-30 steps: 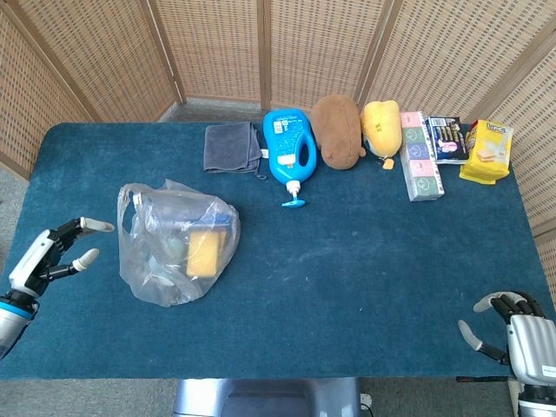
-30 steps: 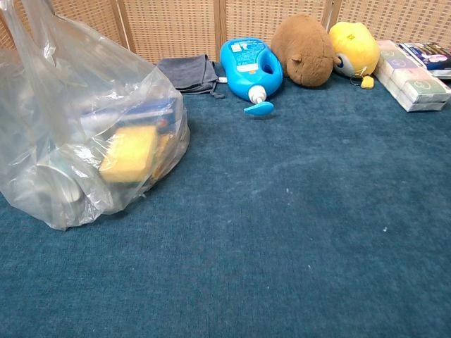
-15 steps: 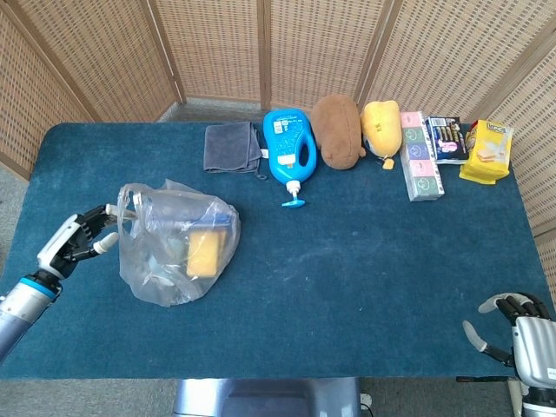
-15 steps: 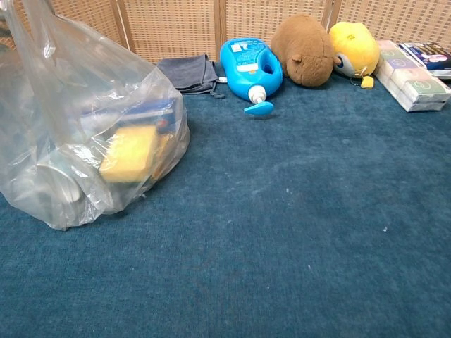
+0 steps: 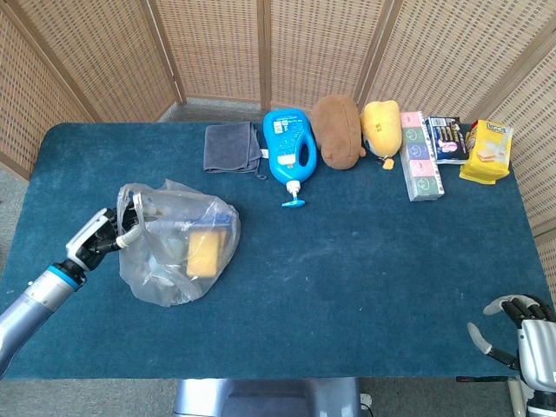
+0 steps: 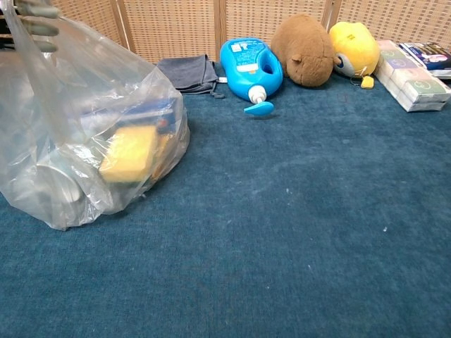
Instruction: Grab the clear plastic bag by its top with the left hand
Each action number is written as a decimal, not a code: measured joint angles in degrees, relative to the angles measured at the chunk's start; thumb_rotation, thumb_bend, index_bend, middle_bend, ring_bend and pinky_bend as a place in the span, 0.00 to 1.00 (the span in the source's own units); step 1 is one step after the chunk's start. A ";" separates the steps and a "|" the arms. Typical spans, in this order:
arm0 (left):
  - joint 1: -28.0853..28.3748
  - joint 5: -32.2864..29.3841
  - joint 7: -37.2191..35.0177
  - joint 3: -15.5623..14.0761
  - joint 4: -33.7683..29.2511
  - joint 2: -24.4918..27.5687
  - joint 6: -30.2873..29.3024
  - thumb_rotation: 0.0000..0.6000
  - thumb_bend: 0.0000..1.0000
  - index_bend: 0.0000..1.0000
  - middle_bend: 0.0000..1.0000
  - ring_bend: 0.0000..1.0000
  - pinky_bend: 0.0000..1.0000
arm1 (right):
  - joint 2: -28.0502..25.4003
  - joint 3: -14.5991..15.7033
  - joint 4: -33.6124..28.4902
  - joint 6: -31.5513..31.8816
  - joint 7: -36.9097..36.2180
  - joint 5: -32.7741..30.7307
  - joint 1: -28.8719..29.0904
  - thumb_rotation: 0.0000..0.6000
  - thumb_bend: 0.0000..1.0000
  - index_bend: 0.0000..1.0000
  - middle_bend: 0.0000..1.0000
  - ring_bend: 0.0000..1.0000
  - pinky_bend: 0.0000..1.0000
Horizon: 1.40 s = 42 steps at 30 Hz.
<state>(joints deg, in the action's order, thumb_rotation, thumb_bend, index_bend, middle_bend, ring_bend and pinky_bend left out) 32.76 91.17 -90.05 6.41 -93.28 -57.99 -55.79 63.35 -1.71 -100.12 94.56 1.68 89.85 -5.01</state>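
The clear plastic bag stands on the left part of the blue table, with a yellow sponge and other items inside. Its loose handles rise at the upper left of the bag. My left hand is at those handles, fingers spread and touching the plastic, with no grip visible. In the chest view the bag fills the left side and the left hand's fingers show at its top edge. My right hand hovers above the table's near right corner, holding nothing.
Along the back edge lie a grey cloth, a blue detergent bottle, a brown plush, a yellow plush, a box of packs, a dark packet and a yellow packet. Wicker screens stand behind.
My left hand has moved right and away from me, from the table's left edge up to the bag's handles. The right hand has barely moved.
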 measured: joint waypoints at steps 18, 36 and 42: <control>7.35 2.29 -32.81 -0.16 3.76 -3.34 1.26 0.52 0.34 0.34 0.40 0.38 0.53 | -0.51 0.20 -0.39 1.76 -0.28 0.03 -1.58 0.24 0.32 0.48 0.44 0.31 0.21; 13.95 -1.79 -55.35 1.00 2.89 1.30 1.90 0.62 0.48 0.61 0.69 0.70 0.79 | -0.32 0.15 0.52 2.09 -1.88 0.48 -1.96 0.24 0.32 0.48 0.44 0.31 0.21; 15.42 -5.10 -53.54 4.03 0.08 4.48 4.57 0.63 0.48 0.61 0.69 0.70 0.79 | -0.24 0.02 0.99 2.13 -2.68 0.51 -1.97 0.24 0.32 0.48 0.44 0.31 0.21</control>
<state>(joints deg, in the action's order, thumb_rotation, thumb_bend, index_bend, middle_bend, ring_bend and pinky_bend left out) 48.19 86.07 -143.59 10.44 -93.20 -53.51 -51.22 63.10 -1.69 -99.14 96.69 -1.00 90.36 -6.99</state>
